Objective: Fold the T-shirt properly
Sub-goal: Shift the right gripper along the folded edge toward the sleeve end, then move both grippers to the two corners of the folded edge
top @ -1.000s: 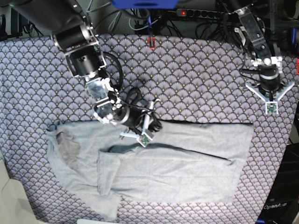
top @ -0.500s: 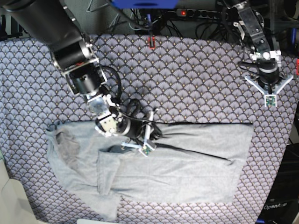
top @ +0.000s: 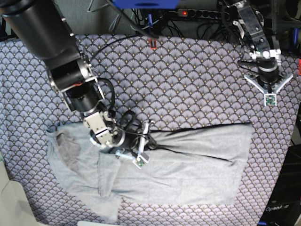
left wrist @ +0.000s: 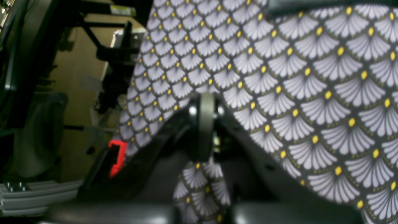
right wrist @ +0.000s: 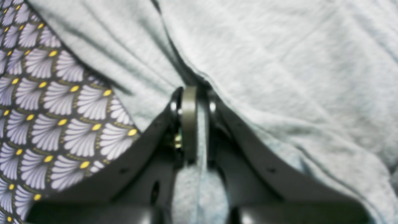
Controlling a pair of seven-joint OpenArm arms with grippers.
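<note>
The light grey T-shirt (top: 188,165) lies partly folded across the near half of the purple fan-patterned tablecloth (top: 188,84). My right gripper (top: 149,140) is low over the shirt's upper edge, left of centre. In the right wrist view the gripper (right wrist: 194,93) is shut on a thin fold of the T-shirt (right wrist: 279,62), and grey cloth shows between the fingers (right wrist: 189,124). My left gripper (top: 269,87) hangs above bare cloth at the far right, away from the shirt. In the left wrist view the gripper (left wrist: 205,99) is shut on nothing.
A red clip (top: 153,43) sits at the table's back edge and another red clip (left wrist: 116,155) at the right edge appears in the left wrist view. Cables and a power strip (top: 202,12) lie behind the table. The table's right edge is close to my left arm.
My right gripper has moved down and left with the shirt's upper edge in it, and the shirt's top right corner has followed. The left arm has drifted slightly toward the back.
</note>
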